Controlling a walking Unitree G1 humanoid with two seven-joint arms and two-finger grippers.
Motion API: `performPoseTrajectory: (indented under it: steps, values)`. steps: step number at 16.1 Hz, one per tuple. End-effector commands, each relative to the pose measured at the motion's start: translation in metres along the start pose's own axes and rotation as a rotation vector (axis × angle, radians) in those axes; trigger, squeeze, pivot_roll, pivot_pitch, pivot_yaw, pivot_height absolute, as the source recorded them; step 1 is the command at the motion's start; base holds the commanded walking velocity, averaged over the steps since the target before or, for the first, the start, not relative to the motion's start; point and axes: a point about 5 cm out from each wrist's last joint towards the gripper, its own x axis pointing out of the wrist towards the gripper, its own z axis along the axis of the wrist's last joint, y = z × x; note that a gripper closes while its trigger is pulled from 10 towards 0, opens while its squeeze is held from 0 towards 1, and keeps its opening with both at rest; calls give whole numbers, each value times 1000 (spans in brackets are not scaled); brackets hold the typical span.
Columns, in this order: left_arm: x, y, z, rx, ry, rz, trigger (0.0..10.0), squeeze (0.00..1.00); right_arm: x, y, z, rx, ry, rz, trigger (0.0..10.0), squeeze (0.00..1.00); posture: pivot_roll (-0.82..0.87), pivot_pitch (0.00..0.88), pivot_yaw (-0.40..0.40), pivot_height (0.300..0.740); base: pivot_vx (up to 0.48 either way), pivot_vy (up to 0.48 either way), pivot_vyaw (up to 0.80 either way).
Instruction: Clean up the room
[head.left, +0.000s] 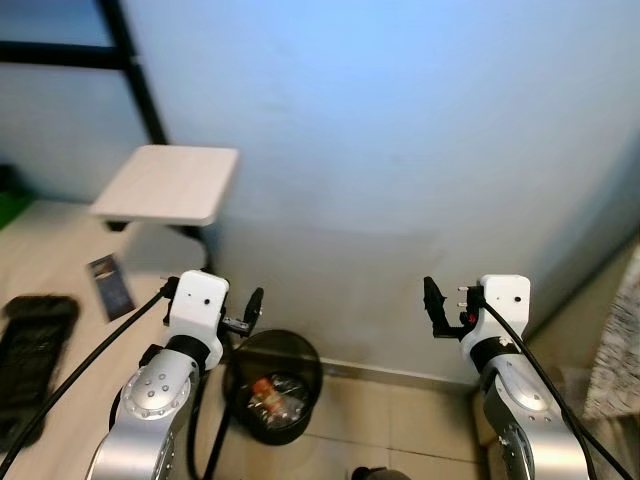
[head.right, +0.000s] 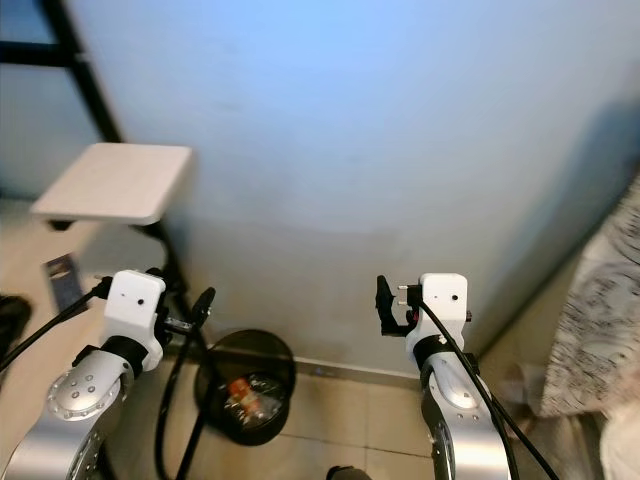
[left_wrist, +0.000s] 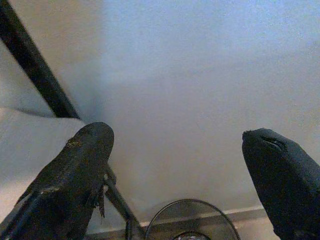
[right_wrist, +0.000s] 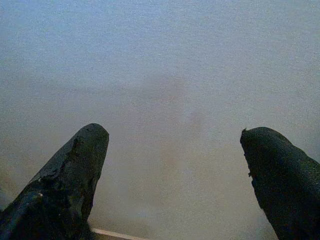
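Facing a pale wall (head.left: 400, 150) at close range, both arms raised. Left end effector (head.left: 250, 312) held with fingers (left_wrist: 80, 170) spread wide apart, nothing between them. Right end effector (head.left: 436, 312) likewise spread wide and empty, fingers (right_wrist: 70, 175) aimed straight at the bare wall.

Bin (head.left: 270, 385): black, round, standing upright on the tiled floor (head.left: 400, 420) against the wall, directly below and just right of the left end effector. Opening facing straight up, so no long axis to line up with; approach from above. Inside, some trash (head.left: 268, 390), orange and pale bits, too small to identify. Clearly nearer the left arm; right end effector well apart from it, far over to the right.

Judging from that, any drop into the bin suits the left arm, though neither end effector carries anything to drop at present.

Far left: small white bench (head.left: 168, 184) on a black stem, top bare. Near left on the table top: dark flat tray-like object (head.left: 30, 350), and just beside the bench's foot a small dark card or packet (head.left: 110, 285); possibly things left to tidy. At the right edge, patterned fabric (head.right: 600, 320) hanging.

Count: 2 end effectors, 1 bin, 1 bench, 1 tray-like object, 1 card, 1 fabric piece.
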Motion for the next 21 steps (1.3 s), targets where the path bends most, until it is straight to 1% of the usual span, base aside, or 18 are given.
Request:
performPoseTrajectory:
  steps: [1, 5, 7, 9, 13, 16, 18, 19, 21]
  values:
    - [-2, 5, 4, -9, -10, 23, 10000, 0, -1, 2, 4, -4, -4, 1, 10000, 1000, 35, 0, 23, 740, 0, 0, -781]
    - [-1, 8, 6, 34, -23, 34, 10000, 0, 1, 3, 4, 1, 2, 0, 10000, 1000, 42, 0, 17, 740, 0, 0, -783]
    - [-1, 8, 6, 20, -23, 34, 10000, 0, 2, 2, 3, 12, 12, -6, 10000, 1000, 42, 0, 15, 740, 0, 0, -788]
    - [-1, 6, 5, -29, -10, 24, 10000, 0, 4, 1, 4, 13, 15, -6, 10000, 1000, 39, 0, 17, 740, 0, 0, -781]
    - [0, 7, 6, -39, -9, 30, 10000, 0, 6, 1, 5, 3, 14, -12, 10000, 1000, 42, 0, 16, 740, 0, 0, -781]
    - [0, 7, 7, -56, -4, 35, 10000, 0, 8, 2, 6, 12, 12, -12, 10000, 1000, 53, 0, 14, 740, 0, 0, -781]
    - [0, 8, 8, -42, -7, 37, 10000, 0, 8, 3, 5, 17, 15, -12, 10000, 1000, 54, 0, 15, 740, 0, 0, -781]
    - [0, 8, 8, -11, -16, 39, 10000, 0, 8, 3, 5, 18, 16, -11, 10000, 1000, 56, 0, 16, 740, 0, 0, -781]
    - [0, 8, 9, 0, -18, 33, 10000, 0, 8, 4, 5, 17, 17, -9, 10000, 1000, 53, 0, 16, 740, 0, 0, -781]
